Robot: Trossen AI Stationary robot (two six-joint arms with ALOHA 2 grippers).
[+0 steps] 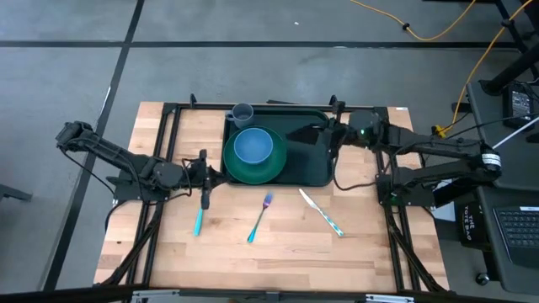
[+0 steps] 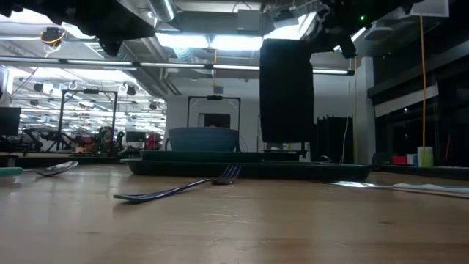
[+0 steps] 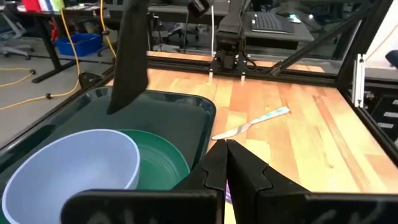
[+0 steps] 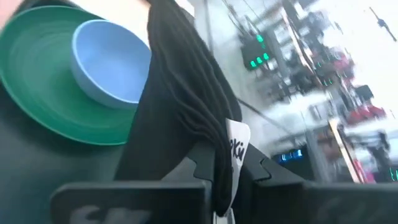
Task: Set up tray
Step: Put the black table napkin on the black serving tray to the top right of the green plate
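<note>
Found the tray [image 1: 308,167] flat on the table [image 1: 253,252] at its far middle, long side across. Saw a green plate [image 1: 271,168] lying in the tray's left half, with a blue bowl [image 1: 253,146] upright on it. Noted a small grey cup [image 1: 242,112] standing at the tray's far left corner. Left the tray's right half bare of dishes.

Traced the right arm in from the table's right edge, elbow bent, wrist stretched leftward and level above the tray's far right part. Found the right gripper [image 1: 327,135] clamped on a black cloth [image 2: 286,92], pinched at its upper edge between the fingers [image 4: 208,158] in the right wrist view, a white label showing at the pinch. Saw the cloth hanging straight down as a dark panel in the low view, its lower edge close above the tray; could not tell whether it touched.

Traced the left arm in from the left edge, held well above the table and reaching right, with the left gripper [image 1: 216,174] just beside the tray's left rim and pointed toward the plate. Saw its fingers [image 3: 245,165] brought together to a tip in the left wrist view, with nothing between them.

Counted three pieces of cutlery on the bare wood nearer the front: a teal-handled spoon [image 1: 200,217] just near-side of the left gripper, a fork [image 1: 259,219] in the middle, and a knife [image 1: 322,212] to the right, all apart from the tray.
</note>
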